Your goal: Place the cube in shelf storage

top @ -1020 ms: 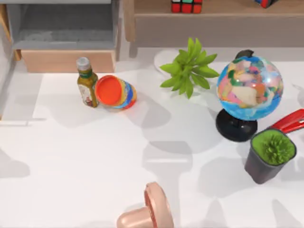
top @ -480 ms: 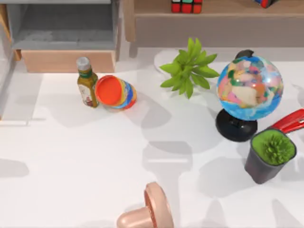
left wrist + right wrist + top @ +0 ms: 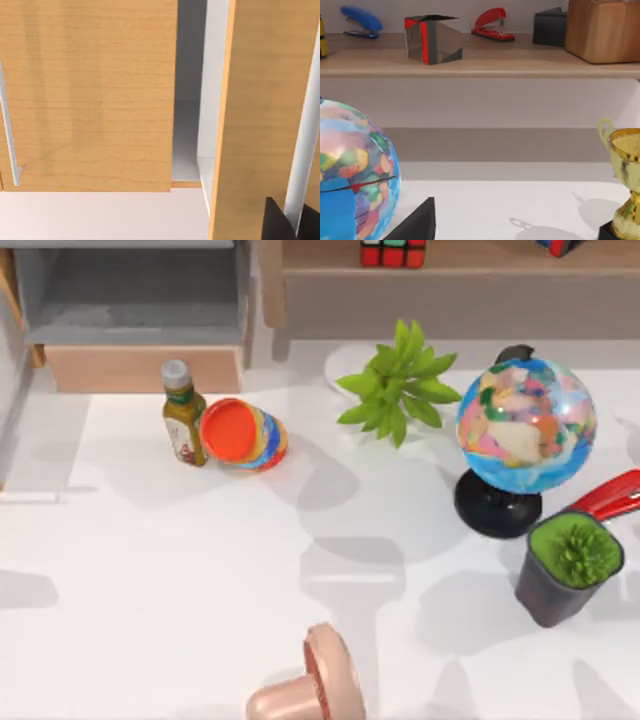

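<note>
One small red, green and white puzzle cube [image 3: 393, 252] sits on the wide light-wood shelf [image 3: 470, 258].
Nothing on the table shifts over the last second; neither gripper's grip can be told; the task looks done.

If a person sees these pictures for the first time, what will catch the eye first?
Probably the colourful globe on its black stand at the table's right, with the leafy green plant just left of it. Next, the cube on the shelf storage at the far edge.
</note>
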